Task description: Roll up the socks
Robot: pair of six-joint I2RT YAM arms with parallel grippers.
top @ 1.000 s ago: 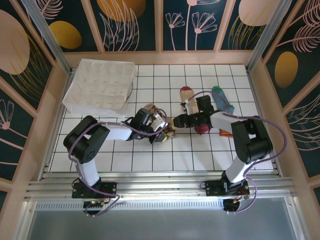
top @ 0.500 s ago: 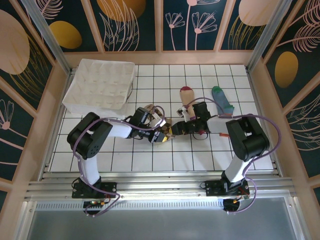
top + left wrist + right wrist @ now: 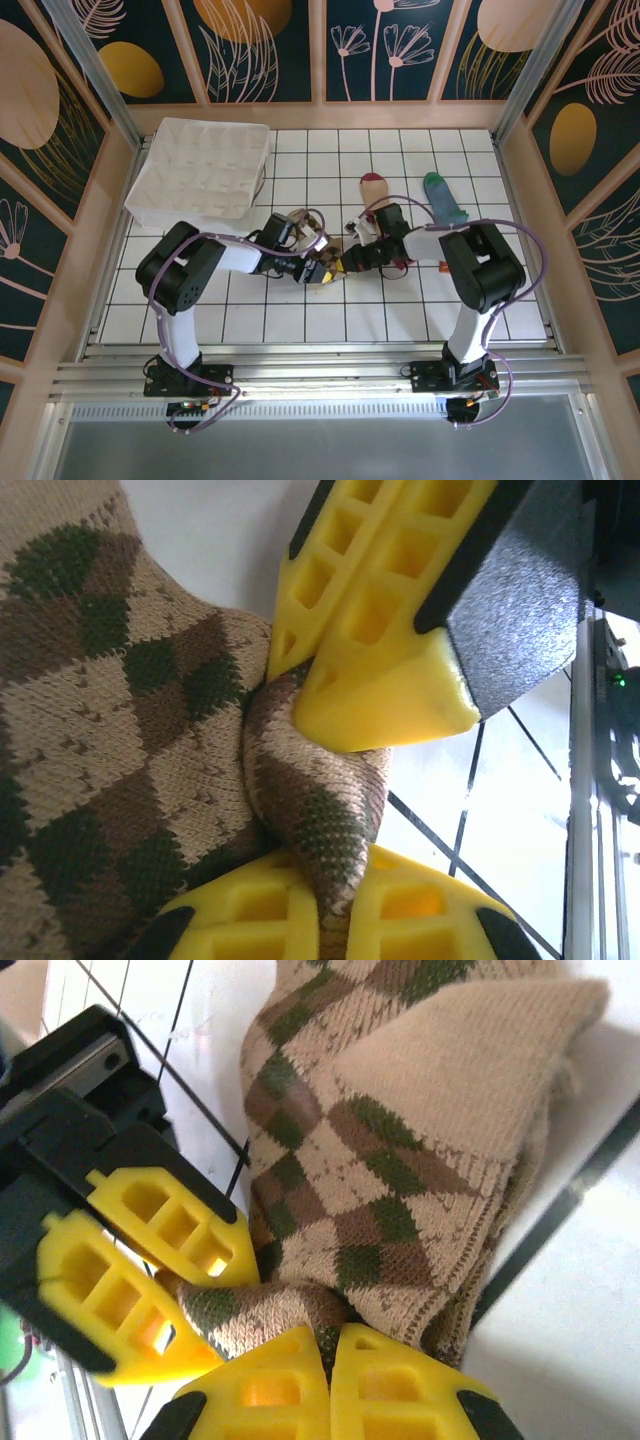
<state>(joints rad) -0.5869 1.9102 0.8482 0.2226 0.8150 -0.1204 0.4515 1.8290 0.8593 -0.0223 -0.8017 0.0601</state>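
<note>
The right gripper (image 3: 332, 1355) is closed tight: its two yellow fingers meet on a bunched fold at one end of the tan-and-brown knitted argyle sock (image 3: 400, 1130), with the fabric nipped between the tips. The left gripper (image 3: 335, 920) grips the same fold from the opposite side. Its yellow fingers (image 3: 250, 920) are set narrowly, and the twisted knit fills the gap between them. The two grippers' tips stand just beside each other, with only that ridge of fabric between. From the pinched fold the argyle sock spreads away in loose layers, green and brown diamonds facing up and a plain tan panel folded over the top. It lies on the white table with black grid lines (image 3: 250, 310). Seen from above, the argyle sock sits near the middle of the table, with the left arm reaching it from its left and the right arm from its right. To the right of the argyle sock and a little farther back lies the beige sock with a red toe (image 3: 375, 200), apart from it. Farther right again, well apart, lies the blue-grey sock with a green toe (image 3: 445, 200). To the left of the argyle sock and farther back stands a white quilted fabric bin (image 3: 200, 170), near it but not touching. A small orange-red object (image 3: 450, 266) lies well to the right of the argyle sock — too small to identify.
</note>
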